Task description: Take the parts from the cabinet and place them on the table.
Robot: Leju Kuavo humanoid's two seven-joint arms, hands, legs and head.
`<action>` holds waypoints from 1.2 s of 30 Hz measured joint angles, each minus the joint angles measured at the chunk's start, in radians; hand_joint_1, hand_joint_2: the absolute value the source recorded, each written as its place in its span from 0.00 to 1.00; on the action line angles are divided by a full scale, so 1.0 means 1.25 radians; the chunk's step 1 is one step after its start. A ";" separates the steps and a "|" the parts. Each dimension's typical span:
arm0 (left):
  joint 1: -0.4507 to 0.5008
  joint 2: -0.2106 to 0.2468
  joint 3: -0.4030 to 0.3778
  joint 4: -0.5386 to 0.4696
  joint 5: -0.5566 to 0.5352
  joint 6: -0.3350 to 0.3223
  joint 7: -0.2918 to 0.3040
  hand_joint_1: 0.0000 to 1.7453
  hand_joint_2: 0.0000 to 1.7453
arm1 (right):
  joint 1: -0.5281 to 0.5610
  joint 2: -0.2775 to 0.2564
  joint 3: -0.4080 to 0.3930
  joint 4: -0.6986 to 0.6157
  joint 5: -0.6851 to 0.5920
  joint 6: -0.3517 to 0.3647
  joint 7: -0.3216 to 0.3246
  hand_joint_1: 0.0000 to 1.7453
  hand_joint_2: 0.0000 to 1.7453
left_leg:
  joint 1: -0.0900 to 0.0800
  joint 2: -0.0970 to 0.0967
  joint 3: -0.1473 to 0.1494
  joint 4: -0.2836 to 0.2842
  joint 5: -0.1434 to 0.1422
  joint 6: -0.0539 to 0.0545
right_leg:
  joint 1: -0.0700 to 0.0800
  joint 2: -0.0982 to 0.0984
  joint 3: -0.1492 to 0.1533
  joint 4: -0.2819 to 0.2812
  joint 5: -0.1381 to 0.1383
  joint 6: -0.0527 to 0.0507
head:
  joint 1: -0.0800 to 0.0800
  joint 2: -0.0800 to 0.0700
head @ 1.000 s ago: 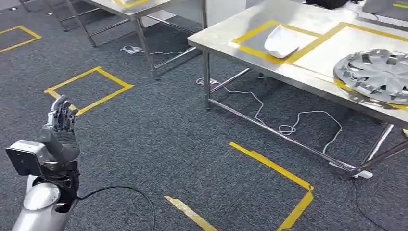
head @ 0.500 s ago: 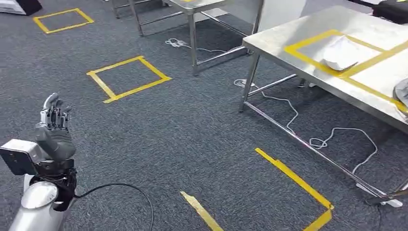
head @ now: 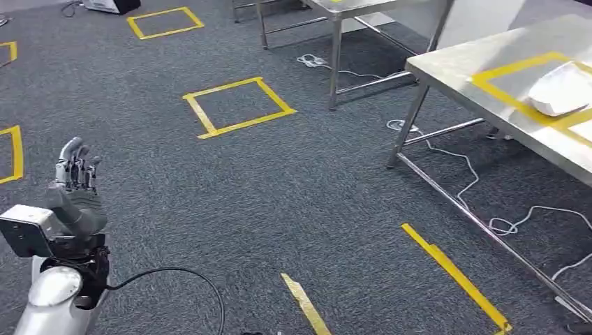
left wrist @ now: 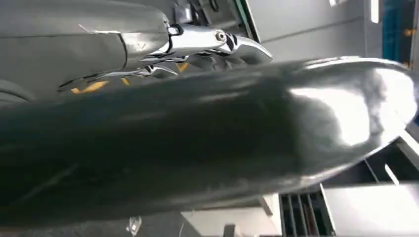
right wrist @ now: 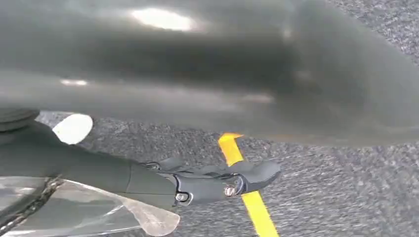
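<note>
My left hand (head: 75, 188) is raised at the lower left of the head view, fingers upright and slightly apart, holding nothing. In the left wrist view its silver fingers (left wrist: 197, 42) stretch out past the thick thumb with nothing between them. A white curved part (head: 562, 89) lies inside a yellow tape frame on the steel table (head: 475, 77) at the far right. My right hand (right wrist: 207, 182) hangs over grey carpet, its dark fingers extended and empty; a translucent piece (right wrist: 99, 212) shows beside the wrist, and I cannot tell what it is.
A second steel table (head: 335, 42) stands at the top middle. White cables (head: 447, 150) trail on the carpet under the near table. Yellow tape squares (head: 237, 105) and strips (head: 454, 276) mark the floor. A black cable (head: 181, 273) loops from my left arm.
The camera has swung left: the table has slid to the right edge and the silver wheel cover has left the picture. My left hand keeps its raised pose.
</note>
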 joint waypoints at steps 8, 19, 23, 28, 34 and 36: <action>-0.001 -0.002 0.002 -0.002 -0.001 0.001 -0.001 0.00 0.00 | -0.006 0.000 0.000 0.000 0.002 0.002 -0.001 0.00 0.00 | -0.013 0.027 0.070 -0.151 0.034 0.041 | 0.004 -0.012 0.004 0.016 -0.035 0.032 | 0.005 0.000; -0.001 -0.009 0.002 -0.002 0.000 0.001 -0.002 0.00 0.00 | -0.002 0.000 0.001 0.000 0.003 0.003 0.001 0.00 0.00 | -0.012 -0.087 0.056 -0.136 0.035 0.037 | -0.004 0.125 -0.018 0.014 0.000 0.023 | 0.007 0.000; 0.005 -0.007 0.003 -0.003 0.000 0.003 -0.003 0.00 0.00 | -0.001 0.000 0.000 0.000 0.003 0.004 -0.001 0.00 0.00 | -0.011 -0.071 0.047 -0.125 0.028 0.019 | -0.005 0.087 -0.010 0.002 0.007 0.006 | 0.007 0.000; 0.005 -0.008 0.003 -0.004 0.001 0.004 -0.005 0.00 0.00 | 0.002 -0.001 0.000 0.000 0.004 0.005 -0.001 0.00 0.00 | -0.004 -0.008 -0.060 0.110 -0.075 0.004 | -0.001 0.029 -0.004 0.001 0.000 -0.001 | -0.001 0.000; 0.000 -0.009 0.003 -0.005 0.001 0.003 -0.006 0.00 0.00 | -0.001 -0.001 0.000 0.000 0.005 0.008 -0.001 0.00 0.00 | -0.020 0.064 0.069 -0.139 0.024 0.022 | 0.006 -0.021 0.008 0.004 -0.016 0.014 | -0.003 0.000; 0.001 -0.009 0.003 -0.005 0.002 0.003 -0.006 0.00 0.00 | -0.003 -0.001 0.000 0.000 0.006 0.009 -0.001 0.00 0.00 | -0.022 0.048 0.064 -0.137 0.023 0.026 | 0.006 -0.041 0.013 0.001 -0.019 0.019 | 0.000 0.000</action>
